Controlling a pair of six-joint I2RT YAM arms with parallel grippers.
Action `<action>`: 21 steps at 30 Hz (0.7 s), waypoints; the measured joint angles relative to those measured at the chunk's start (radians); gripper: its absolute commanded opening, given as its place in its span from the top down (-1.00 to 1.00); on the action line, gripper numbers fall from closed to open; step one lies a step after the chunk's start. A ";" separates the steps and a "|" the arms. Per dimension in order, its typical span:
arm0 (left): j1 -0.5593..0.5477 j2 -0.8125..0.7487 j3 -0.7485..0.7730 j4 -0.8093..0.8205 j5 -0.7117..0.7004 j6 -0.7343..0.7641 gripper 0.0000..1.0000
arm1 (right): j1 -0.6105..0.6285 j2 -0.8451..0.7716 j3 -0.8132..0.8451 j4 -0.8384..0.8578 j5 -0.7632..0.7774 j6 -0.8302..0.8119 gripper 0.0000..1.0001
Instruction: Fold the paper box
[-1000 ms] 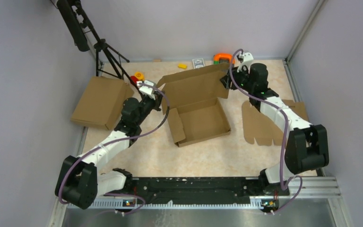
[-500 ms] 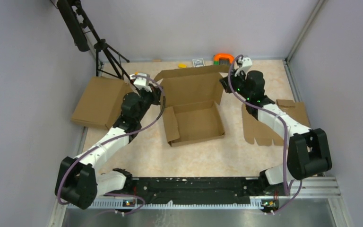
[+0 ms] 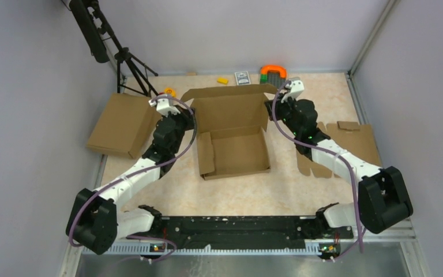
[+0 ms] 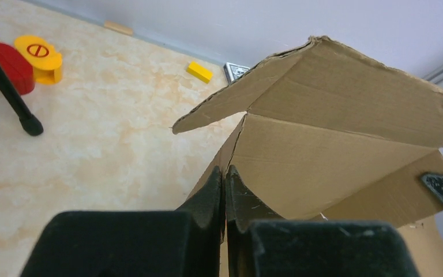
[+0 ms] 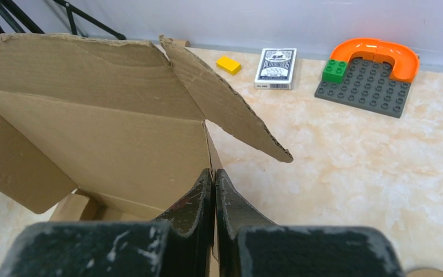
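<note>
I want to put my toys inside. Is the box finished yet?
Not yet. The paper box already has its tray walls standing. Both arms' jaws are shut on its back corners, holding the lid upright. Closing the lid and tucking it in is still left.

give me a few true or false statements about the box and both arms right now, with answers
1. The paper box sits between the two arms with its lid standing open. True.
2. The left gripper has its fingers spread wide, clear of the box. False: its fingers are closed on the lid's left corner.
3. The right gripper has its fingers closed on the lid's right corner. True.
4. A card deck lies inside the box. False: the card deck lies on the table beyond the box, beside a yellow block.
5. A flat cardboard blank lies under the left arm. False: the flat cardboard blank lies under the right arm.
</note>
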 measured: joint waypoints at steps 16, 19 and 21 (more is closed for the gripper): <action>-0.019 0.029 -0.008 0.015 -0.115 -0.202 1.00 | 0.072 -0.032 -0.061 0.054 0.122 -0.029 1.00; -0.019 0.052 0.039 -0.032 -0.127 -0.217 1.00 | 0.072 -0.031 -0.058 0.055 0.132 -0.037 1.00; -0.019 0.064 0.052 -0.049 -0.132 -0.228 1.00 | 0.072 -0.027 -0.050 0.048 0.134 -0.039 1.00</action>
